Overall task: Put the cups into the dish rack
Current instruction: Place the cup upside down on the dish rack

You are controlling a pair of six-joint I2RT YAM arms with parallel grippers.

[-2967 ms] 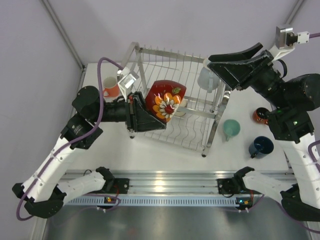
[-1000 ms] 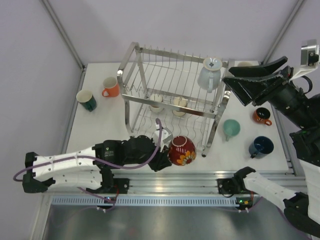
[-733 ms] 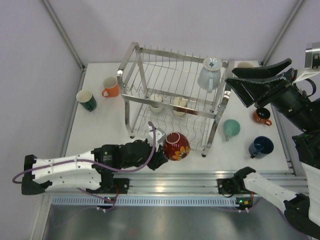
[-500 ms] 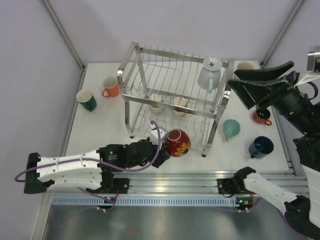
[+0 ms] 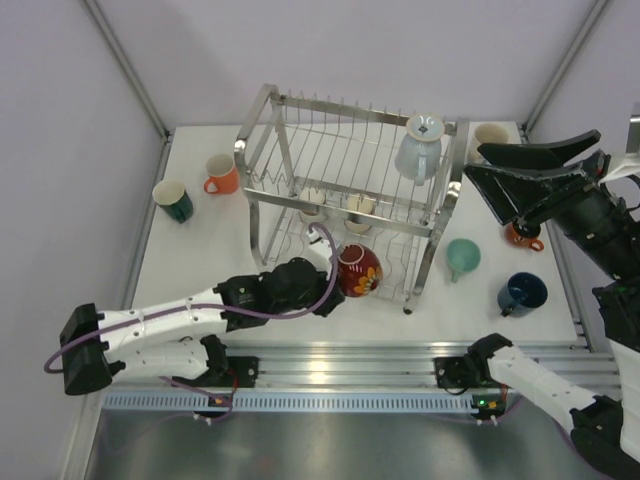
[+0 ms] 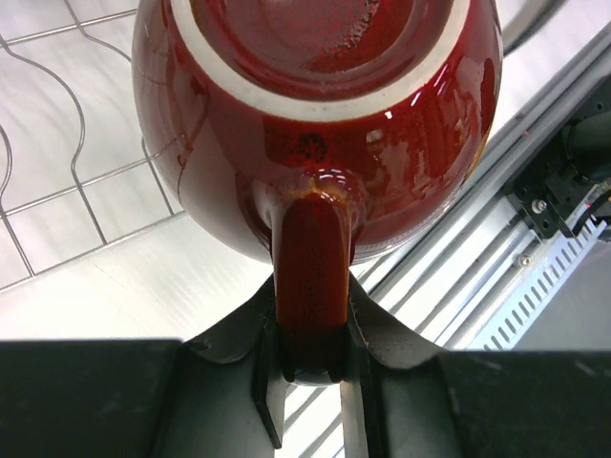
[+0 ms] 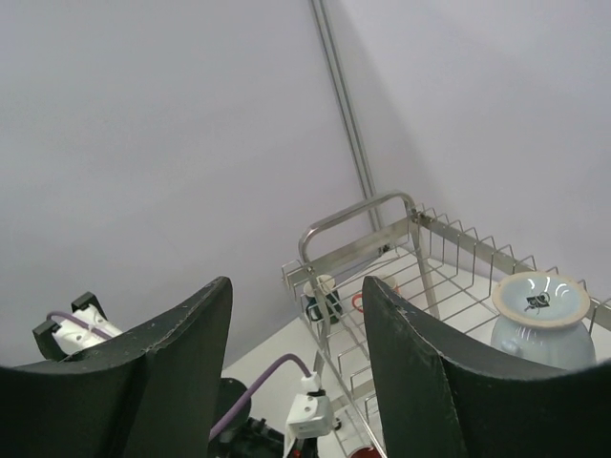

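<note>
While the left gripper [image 6: 310,355] pinches the red mug [image 5: 358,270] by its handle at the front lower edge of the rack [image 5: 262,100], a pale cup [image 5: 420,150] sits on top and two cream cups [image 5: 357,208] sit below. Six loose cups [image 5: 462,258] wait on the table [image 5: 200,260]. Right gripper [image 7: 296,315] hangs wide, empty. Mug is between the front posts, open wire ahead.

- No legible txt, nos. or brands in any view.
- Pale mug [image 5: 420,150], 1 o'clock corner of rack [image 5: 262,105] top: dark stamp [image 7: 535,301] on base, too small to read.
</note>
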